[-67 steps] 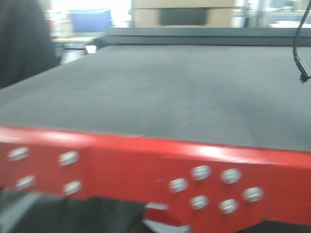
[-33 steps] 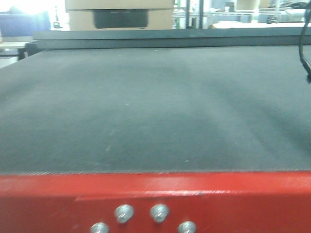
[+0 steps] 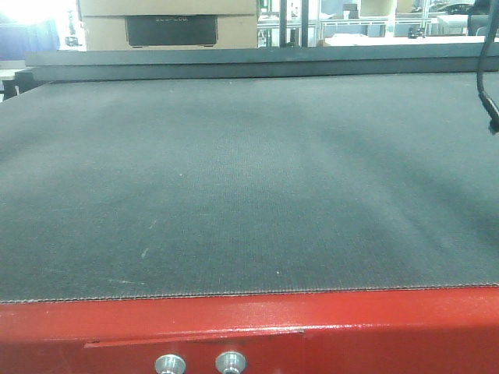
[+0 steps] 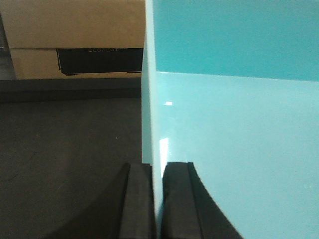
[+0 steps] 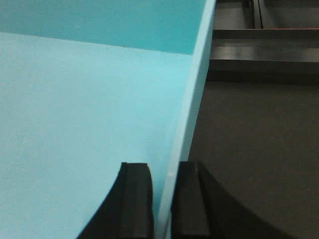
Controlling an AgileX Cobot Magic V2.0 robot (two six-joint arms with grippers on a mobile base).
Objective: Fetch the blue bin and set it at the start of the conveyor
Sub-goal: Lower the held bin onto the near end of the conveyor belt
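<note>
The blue bin (image 4: 234, 139) is a light cyan tub that fills the right of the left wrist view and the left of the right wrist view (image 5: 84, 109). My left gripper (image 4: 158, 199) is shut on the bin's left wall, one finger inside and one outside. My right gripper (image 5: 162, 199) is shut on the bin's right wall in the same way. The black belt lies under the bin in both wrist views. In the front view the conveyor start shows as the wide black belt (image 3: 249, 179) with its red frame (image 3: 312, 331) along the bottom. The bin and grippers do not show there.
A cardboard box with a black panel (image 3: 170, 29) stands beyond the belt's far edge, also seen in the left wrist view (image 4: 75, 40). A black cable (image 3: 487, 78) hangs at the right edge. Dark metal rails (image 5: 264, 50) lie past the belt on the right.
The front view has swung and moved forward: the red frame has dropped toward the bottom edge, the belt now fills the view squarely, and the dark shape at the left has gone.
</note>
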